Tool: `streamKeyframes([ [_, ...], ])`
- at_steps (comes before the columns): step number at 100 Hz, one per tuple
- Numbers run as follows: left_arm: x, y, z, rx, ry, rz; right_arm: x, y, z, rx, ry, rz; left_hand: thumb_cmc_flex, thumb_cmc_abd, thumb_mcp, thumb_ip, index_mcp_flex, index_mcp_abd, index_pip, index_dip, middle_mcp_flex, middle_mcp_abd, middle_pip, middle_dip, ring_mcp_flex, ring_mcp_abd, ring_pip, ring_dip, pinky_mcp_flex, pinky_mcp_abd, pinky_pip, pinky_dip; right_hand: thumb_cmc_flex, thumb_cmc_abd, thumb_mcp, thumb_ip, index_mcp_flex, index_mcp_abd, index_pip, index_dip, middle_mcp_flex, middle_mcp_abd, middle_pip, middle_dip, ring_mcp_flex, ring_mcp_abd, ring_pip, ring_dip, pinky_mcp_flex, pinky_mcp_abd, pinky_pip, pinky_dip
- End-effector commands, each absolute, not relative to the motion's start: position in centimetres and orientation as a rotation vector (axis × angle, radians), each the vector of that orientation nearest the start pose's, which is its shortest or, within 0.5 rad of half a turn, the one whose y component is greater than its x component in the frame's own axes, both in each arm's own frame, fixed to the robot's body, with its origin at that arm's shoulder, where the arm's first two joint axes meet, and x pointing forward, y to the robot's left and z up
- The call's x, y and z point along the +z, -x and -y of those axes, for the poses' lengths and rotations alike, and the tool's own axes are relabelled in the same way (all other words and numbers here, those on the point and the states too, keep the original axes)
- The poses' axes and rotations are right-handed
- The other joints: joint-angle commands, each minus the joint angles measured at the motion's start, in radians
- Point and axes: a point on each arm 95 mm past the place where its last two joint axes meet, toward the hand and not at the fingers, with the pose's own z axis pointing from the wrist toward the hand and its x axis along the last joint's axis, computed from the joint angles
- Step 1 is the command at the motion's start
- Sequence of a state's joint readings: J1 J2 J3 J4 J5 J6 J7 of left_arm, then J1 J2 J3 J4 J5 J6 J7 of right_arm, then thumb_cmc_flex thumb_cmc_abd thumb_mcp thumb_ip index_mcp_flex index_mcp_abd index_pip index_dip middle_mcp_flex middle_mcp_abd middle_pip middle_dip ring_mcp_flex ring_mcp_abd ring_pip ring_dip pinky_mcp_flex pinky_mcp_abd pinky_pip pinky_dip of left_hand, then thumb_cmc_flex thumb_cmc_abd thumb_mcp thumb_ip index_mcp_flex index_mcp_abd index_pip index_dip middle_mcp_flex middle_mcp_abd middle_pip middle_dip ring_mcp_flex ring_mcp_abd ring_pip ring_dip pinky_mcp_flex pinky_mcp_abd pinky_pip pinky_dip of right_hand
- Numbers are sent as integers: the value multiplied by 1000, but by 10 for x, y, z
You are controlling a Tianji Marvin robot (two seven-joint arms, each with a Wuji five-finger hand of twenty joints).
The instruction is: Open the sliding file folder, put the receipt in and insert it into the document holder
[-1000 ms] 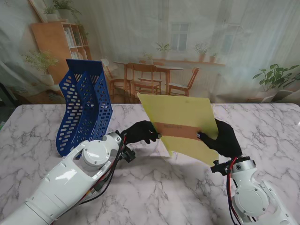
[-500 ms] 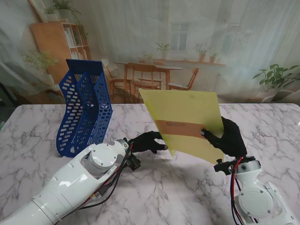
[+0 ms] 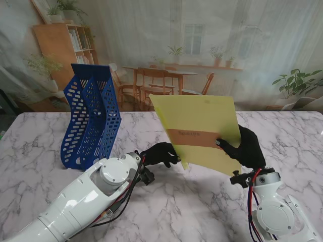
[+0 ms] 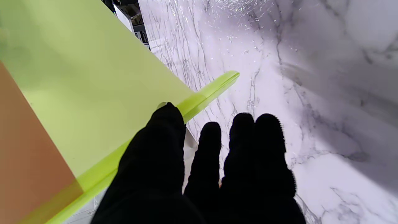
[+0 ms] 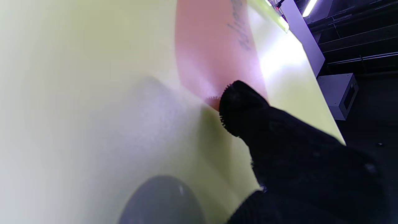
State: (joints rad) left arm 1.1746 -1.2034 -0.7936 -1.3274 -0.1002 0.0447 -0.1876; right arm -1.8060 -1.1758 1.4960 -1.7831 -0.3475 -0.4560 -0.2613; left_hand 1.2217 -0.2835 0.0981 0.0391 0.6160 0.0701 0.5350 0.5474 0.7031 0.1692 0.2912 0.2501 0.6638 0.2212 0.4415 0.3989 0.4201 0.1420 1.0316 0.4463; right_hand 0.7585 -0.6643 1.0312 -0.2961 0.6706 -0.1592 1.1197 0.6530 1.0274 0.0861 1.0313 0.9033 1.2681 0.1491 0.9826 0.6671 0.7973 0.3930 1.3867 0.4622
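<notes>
Receipt step judged done: brown receipt (image 3: 194, 137) visible inside translucent yellow-green plastic sliding folder (image 3: 199, 121), held tilted above marble surface (image 3: 40, 151). Right hand (image 3: 246, 147) pinching right edge, thumb in front. Left hand (image 3: 160, 154) fingers (image 4: 242, 146) together, thumb touching spine bar, no clear grip. Next: carry left into blue perforated plastic document holder (image 3: 91, 116), edge aligned with slot.

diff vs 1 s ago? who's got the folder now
Left hand moved lower beside the yellow folder; its thumb only meets the spine edge. Right hand alone holds it, carried slightly to the right and raised. Receipt remains inside; blue document holder unmoved.
</notes>
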Motion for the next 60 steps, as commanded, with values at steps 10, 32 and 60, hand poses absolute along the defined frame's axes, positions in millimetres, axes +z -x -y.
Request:
streamKeyframes([
  [10,-340,-441,143,-2013,2276,-1468,-261,-348,47,-2941,1722,819,34,32,-41,-21,80,0,86,4,62,-10,26,14,46,14,43,22,32,-34,45,21,81,82,72,52,43,-124,86,28,-9,-20,5,5,39,-32,22,-9,3,-3,-2,4],
  [32,-340,-442,144,-2009,2253,-1453,-263,-349,48,-2947,1733,859,67,46,-23,-17,126,15,159,-7,131,4,34,60,83,27,64,42,56,-14,75,25,81,81,72,52,44,-122,86,28,-7,-17,7,4,42,-31,30,-6,7,1,0,4],
  [60,-334,-445,138,-2006,2195,-1446,-269,-351,52,-2978,1724,1034,69,34,4,-22,157,45,154,-33,189,35,23,74,133,42,86,46,100,6,109,28,80,78,78,52,48,-119,86,26,-3,-9,9,4,42,-24,74,14,17,8,18,12],
])
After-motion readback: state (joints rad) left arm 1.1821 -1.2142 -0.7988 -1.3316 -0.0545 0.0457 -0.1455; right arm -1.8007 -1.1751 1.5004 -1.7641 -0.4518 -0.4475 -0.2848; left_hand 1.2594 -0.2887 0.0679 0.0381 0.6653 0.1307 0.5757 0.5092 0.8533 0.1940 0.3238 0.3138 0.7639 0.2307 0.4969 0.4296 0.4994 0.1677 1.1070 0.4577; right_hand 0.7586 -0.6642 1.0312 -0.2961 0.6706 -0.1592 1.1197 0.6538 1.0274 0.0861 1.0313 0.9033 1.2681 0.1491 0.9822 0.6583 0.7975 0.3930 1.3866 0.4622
